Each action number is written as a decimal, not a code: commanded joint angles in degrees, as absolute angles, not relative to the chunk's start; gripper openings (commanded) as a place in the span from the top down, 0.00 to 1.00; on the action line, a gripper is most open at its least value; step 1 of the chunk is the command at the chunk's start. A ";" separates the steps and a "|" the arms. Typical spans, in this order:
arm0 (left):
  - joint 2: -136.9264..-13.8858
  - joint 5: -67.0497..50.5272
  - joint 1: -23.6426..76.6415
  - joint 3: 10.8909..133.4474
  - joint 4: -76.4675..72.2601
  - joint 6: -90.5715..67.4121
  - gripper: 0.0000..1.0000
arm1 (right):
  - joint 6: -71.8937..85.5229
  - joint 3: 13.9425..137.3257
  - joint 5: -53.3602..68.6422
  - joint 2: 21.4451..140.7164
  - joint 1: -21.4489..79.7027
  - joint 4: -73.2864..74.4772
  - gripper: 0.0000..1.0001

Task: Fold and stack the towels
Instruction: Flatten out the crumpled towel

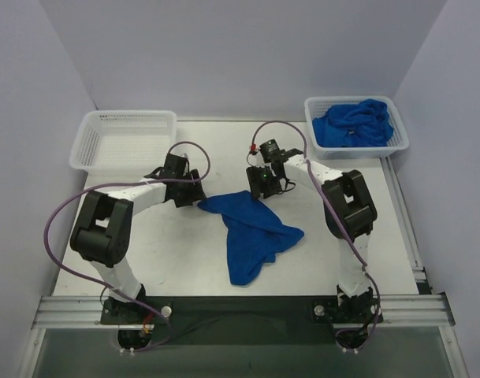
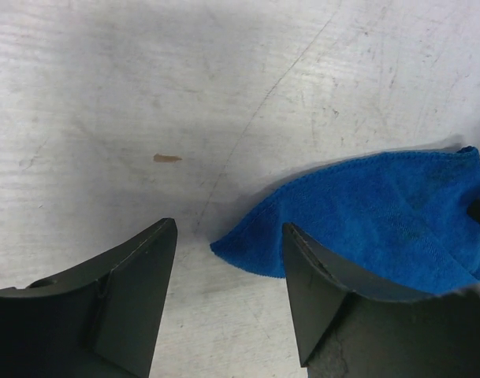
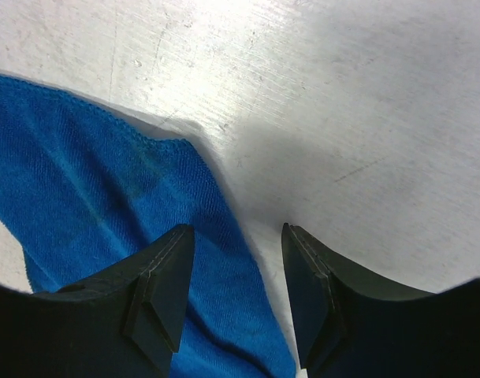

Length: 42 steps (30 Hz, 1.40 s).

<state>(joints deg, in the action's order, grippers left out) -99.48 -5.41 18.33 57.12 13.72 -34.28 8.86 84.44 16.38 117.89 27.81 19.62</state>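
Mid-frame on the table point(image 1: 184, 256) | one blue towel point(image 1: 251, 232) lies rumpled; more towels point(image 1: 354, 122) heaped in upper-right basket point(image 1: 400, 135) | left gripper point(image 2: 228, 268), right gripper point(image 3: 238, 268): jaws apart, over its upper edge | step, likely: grasping corners | next: pinch, lift, spread flat

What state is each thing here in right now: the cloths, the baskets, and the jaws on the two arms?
Table towel, unfolded and rumpled.
Basket towels, unfolded, in a heap.
Left basket, empty.
Right basket, holding the heap.
Left gripper, jaws open, the table towel's corner between them.
Right gripper, jaws open over the table towel's edge.
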 commanded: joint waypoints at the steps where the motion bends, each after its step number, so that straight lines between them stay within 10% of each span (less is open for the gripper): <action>1: -102.65 -5.27 19.42 58.62 13.62 -34.19 0.34 | 7.91 85.70 19.15 118.91 28.30 19.78 0.52; 12: -103.71 -3.78 21.36 57.75 15.82 -33.31 0.64 | 7.65 85.96 21.00 120.85 29.27 19.25 0.61; 18: -103.19 -2.56 21.80 57.13 16.96 -32.00 1.00 | 7.65 85.87 21.18 120.59 29.53 19.25 0.86; 21: -101.08 -0.45 21.80 59.41 19.67 -29.89 1.00 | 7.65 85.52 17.85 117.35 29.36 19.16 1.00; 35: -90.17 2.38 27.77 69.97 28.04 -25.74 1.00 | 3.34 81.22 -24.07 97.73 34.62 24.51 1.00; 42: -90.97 4.47 26.63 60.39 27.16 -29.44 1.00 | 9.39 78.14 -11.98 100.72 42.01 25.31 0.51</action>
<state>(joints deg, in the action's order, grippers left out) -90.35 1.91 27.62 63.35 25.08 -27.83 6.46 79.79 -16.01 99.59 40.14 21.10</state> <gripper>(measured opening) 0.031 0.419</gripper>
